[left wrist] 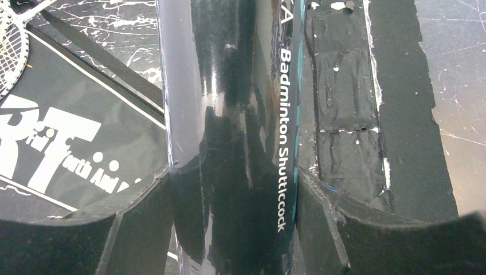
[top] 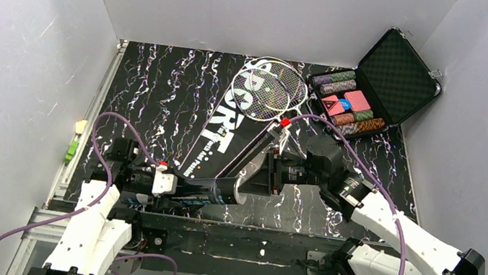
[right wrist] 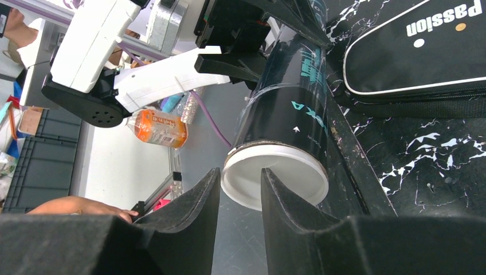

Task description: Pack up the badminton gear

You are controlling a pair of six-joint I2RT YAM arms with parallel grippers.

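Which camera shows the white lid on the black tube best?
The right wrist view: the white lid is close and faces the camera. The top view shows it small and hard to make out. The left wrist view shows only the side of the tube.

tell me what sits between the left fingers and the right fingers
The black tube: the left fingers grip its body and its white cap faces the right fingers, shown in the top view.

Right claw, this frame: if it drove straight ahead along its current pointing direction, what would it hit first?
The right claw points at the white end cap of the shuttlecock tube. That cap would come first, apparently close ahead, though exact depth is unclear.
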